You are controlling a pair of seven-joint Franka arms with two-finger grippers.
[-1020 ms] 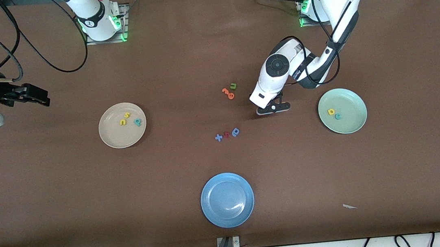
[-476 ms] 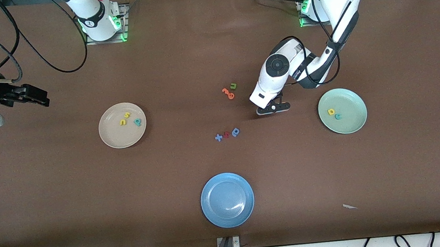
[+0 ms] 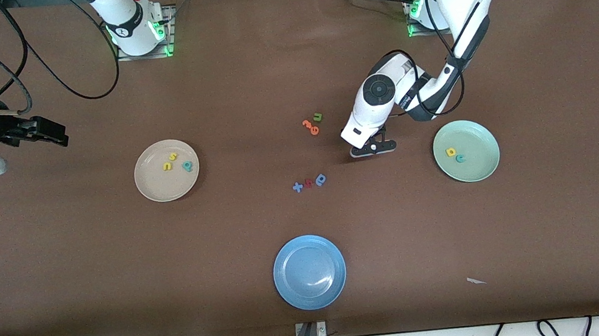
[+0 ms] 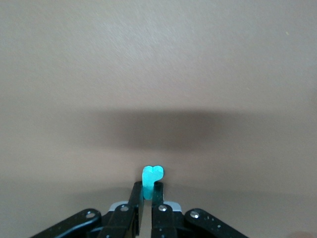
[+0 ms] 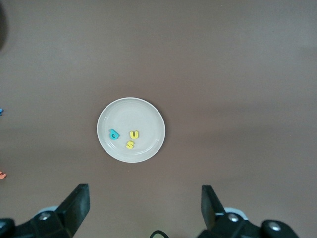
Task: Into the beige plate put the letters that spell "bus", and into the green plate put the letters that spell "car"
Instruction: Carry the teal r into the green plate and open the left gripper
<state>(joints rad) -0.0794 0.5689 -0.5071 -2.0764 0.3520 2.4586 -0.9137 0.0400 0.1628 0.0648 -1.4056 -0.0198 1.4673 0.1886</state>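
The beige plate [image 3: 166, 170] is seen to hold the yellow "u" [image 3: 167, 166], the yellow "s" [image 3: 173, 156] and the teal "b" [image 3: 187, 166], so "bus" appears finished. In the green plate [image 3: 482, 166] only the yellow "a" [image 3: 450, 152] and the teal "c" [image 3: 460, 158] are seen. The teal "r" [image 4: 151, 179] is pinched between the closed jaws of the left gripper [image 4: 147, 203], low over the bare counter [image 3: 452, 241] between the loose letters and the green plate; its delivery is judged to remain. The right gripper [image 5: 143, 203] is held waiting with jaws spread, high near the beige plate.
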